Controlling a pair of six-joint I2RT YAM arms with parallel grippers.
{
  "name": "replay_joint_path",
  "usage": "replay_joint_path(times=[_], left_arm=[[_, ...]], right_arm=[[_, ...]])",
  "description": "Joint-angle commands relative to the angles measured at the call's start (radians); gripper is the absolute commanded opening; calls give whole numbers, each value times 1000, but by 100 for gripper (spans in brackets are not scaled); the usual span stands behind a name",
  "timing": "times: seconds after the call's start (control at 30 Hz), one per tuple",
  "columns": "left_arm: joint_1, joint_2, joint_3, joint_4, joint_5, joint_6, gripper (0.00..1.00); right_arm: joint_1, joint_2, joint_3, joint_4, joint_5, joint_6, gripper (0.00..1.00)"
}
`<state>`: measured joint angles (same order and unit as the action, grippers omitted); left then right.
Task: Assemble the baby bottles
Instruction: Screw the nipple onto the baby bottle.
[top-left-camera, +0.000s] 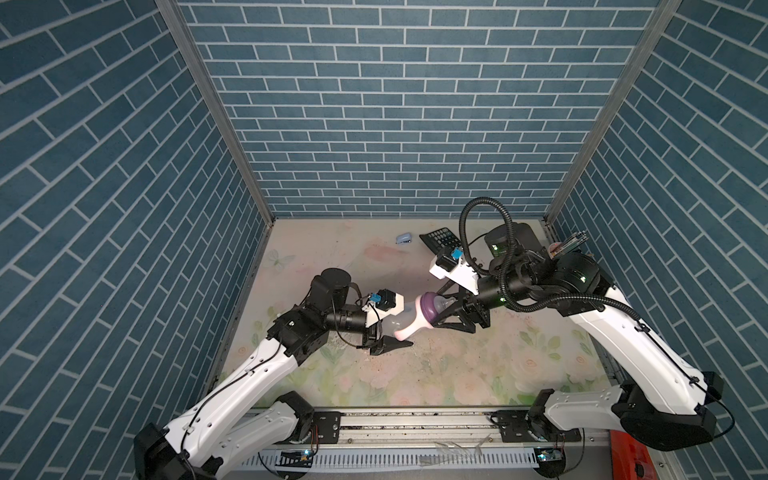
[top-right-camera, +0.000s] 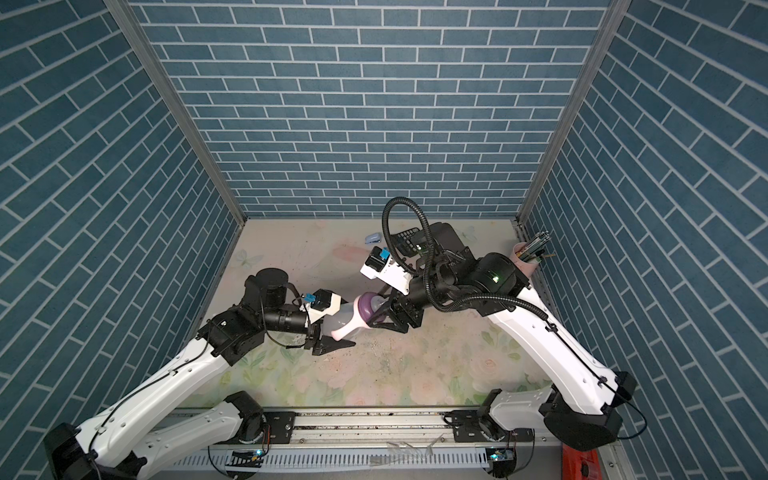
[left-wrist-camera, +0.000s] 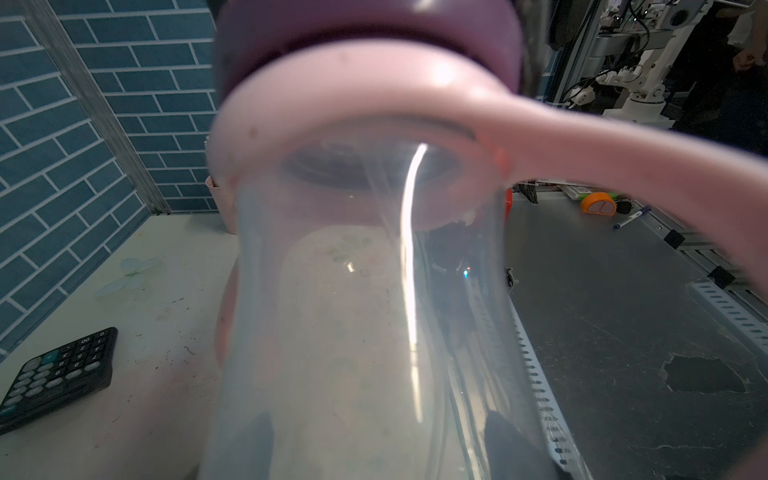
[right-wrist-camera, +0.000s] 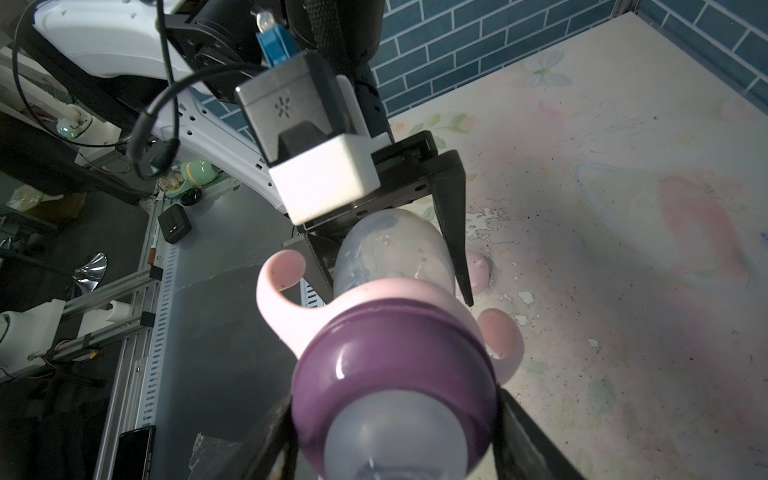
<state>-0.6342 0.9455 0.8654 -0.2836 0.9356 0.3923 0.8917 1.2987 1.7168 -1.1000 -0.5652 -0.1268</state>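
Bottle (top-left-camera: 406, 318) sideways, teat (top-left-camera: 444, 304) toward right jaws

Over the middle of the surface (top-left-camera: 457, 374) the bottle body (top-left-camera: 409, 316) lies sideways in the air, its base between the jaws of the left end effector (top-left-camera: 397, 328). The ring with handles (right-wrist-camera: 374, 299) sits on its neck, and the collar (top-left-camera: 429, 308) comes next, between the jaws of the right end effector (top-left-camera: 435, 308). The dome cap (right-wrist-camera: 478, 270) lies on the surface beneath. Behind sit a calculator (top-left-camera: 436, 239) and, left of it, a stapler (top-left-camera: 403, 238); the cup of pens (top-right-camera: 525, 259) stands back right
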Motion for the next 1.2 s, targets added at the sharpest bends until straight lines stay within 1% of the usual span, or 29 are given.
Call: replay_joint_path(times=[0.0, 0.1, 0.13, 0.2, 0.27, 0.37, 0.43, 0.53, 0.6, 0.8, 0.87, 0.93, 1.0, 1.03, 1.1, 1.13, 1.17], left_arm=[[5, -17, 25, 20, -56, -3, 19], [5, -32, 16, 33, -147, -3, 19], [5, -39, 11, 40, -188, -1, 19], [4, -56, -1, 61, -270, 5, 20], [3, -76, -16, 88, -359, 20, 21], [2, -111, -47, 129, -468, 77, 20], [0, -125, -62, 151, -532, 122, 19], [-18, -132, -73, 180, -630, 208, 17], [-41, -131, -84, 215, -705, 276, 16], [-116, -100, -106, 332, -985, 492, 14], [-143, -82, -123, 399, -1085, 574, 14], [-165, -68, -150, 477, -1161, 642, 14], [-182, -56, -183, 574, -1218, 695, 14], [-187, -55, -206, 611, -1225, 719, 14], [-188, -61, -215, 618, -1209, 699, 14], [-188, -64, -209, 595, -1201, 667, 14], [-188, -66, -189, 550, -1192, 627, 14]], right_arm=[[0, 14, -27, 31, -45, 36, 41], [-13, 6, -90, 95, -38, 100, 29], [-19, 0, -122, 131, -43, 129, 26], [-28, -12, -182, 206, -44, 187, 24], [-43, -22, -238, 288, -53, 254, 17], [-69, -23, -294, 395, -65, 355, 9], [-82, -16, -322, 474, -76, 429, 0], [-95, 20, -348, 588, -97, 553, 0], [-99, 58, -345, 633, -90, 640, 0], [-112, 149, -322, 760, -97, 889, 0], [-117, 171, -318, 811, -110, 979, 0], [-124, 186, -322, 867, -121, 1064, 0], [-131, 198, -330, 919, -126, 1143, 0], [-133, 203, -334, 947, -132, 1171, 0], [-135, 213, -312, 949, -152, 1148, 0], [-135, 211, -295, 916, -159, 1099, 0], [-134, 198, -281, 868, -156, 1026, 7]])
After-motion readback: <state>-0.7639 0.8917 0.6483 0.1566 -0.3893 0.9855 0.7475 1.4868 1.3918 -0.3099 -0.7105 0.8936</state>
